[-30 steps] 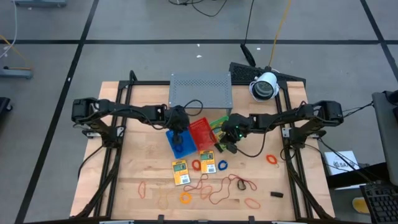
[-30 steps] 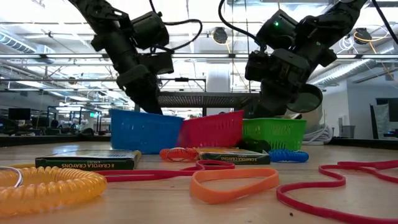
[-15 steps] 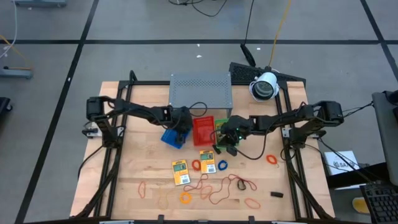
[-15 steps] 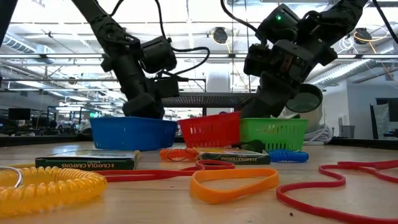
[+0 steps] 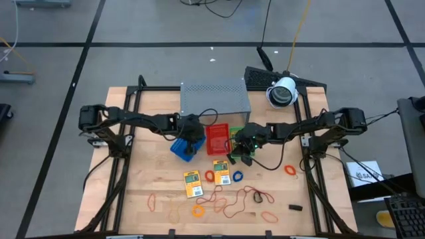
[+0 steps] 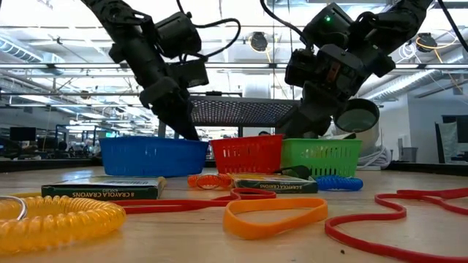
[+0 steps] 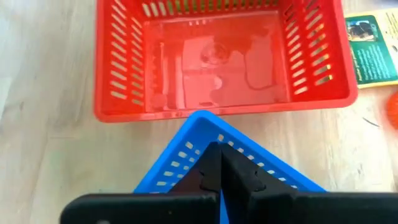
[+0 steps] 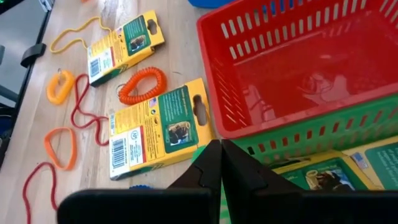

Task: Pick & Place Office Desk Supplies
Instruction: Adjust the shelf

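Left claw pressed together over blue tray, right claw together above green tray, neither holding anything

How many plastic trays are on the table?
3: blue tray toward the left arm, red tray in the middle, green tray toward the right arm, partly hidden from above.

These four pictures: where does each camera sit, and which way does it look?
High: overhead, straight down; both arms, red tray.
Low: table height, level across; left arm above blue tray, right arm above green tray.
Left wrist: on the left arm, looking down; left gripper shut over the blue tray.
Right wrist: on the right arm, looking down; right gripper shut at green tray.
All share the red tray.
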Tool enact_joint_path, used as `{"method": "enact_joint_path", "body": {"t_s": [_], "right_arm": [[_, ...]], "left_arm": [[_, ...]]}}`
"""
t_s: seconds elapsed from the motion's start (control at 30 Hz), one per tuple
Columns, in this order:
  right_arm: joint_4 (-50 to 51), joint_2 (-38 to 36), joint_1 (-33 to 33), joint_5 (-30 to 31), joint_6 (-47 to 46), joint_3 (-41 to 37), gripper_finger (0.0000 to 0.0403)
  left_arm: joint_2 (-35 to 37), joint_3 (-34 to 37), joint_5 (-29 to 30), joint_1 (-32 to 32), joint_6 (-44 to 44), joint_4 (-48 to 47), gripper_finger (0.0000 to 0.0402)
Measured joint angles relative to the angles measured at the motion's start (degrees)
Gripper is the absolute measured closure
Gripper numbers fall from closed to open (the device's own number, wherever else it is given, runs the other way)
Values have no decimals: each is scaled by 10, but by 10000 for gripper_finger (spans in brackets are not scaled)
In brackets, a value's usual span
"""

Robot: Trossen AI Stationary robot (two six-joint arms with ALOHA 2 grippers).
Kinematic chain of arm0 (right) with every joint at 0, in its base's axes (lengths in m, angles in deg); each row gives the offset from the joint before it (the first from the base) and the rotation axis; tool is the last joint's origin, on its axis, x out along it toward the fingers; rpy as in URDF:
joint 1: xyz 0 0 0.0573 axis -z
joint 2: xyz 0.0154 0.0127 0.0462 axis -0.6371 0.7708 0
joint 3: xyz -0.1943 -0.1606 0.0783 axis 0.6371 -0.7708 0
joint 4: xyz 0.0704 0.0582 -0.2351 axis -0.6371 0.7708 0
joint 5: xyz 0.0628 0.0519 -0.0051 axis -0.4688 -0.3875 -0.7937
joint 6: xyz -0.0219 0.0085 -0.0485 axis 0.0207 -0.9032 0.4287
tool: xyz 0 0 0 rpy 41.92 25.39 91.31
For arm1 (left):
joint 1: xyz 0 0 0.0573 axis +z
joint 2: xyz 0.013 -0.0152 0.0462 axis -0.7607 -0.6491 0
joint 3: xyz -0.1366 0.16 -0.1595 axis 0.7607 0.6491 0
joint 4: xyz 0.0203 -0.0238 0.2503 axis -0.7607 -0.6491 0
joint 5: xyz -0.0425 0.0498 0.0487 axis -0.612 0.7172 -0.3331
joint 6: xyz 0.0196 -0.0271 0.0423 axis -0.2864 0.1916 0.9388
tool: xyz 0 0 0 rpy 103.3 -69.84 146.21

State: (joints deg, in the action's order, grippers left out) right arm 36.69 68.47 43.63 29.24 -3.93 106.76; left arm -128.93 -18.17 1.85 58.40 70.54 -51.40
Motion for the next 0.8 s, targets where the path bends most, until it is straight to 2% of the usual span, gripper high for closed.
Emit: {"method": "enact_joint_path", "body": {"t_s": [0.2, 0.4, 0.8], "right_arm": [[12, 0, 1, 6, 0, 0, 403], [19, 0, 0, -55, -15, 0, 403], [24, 0, 0, -52, -14, 0, 403]], "left_arm": [[0, 0, 9, -12, -3, 2, 399], [0, 0, 10, -21, -9, 0, 399], [0, 0, 40, -62, -10, 2, 399]]}}
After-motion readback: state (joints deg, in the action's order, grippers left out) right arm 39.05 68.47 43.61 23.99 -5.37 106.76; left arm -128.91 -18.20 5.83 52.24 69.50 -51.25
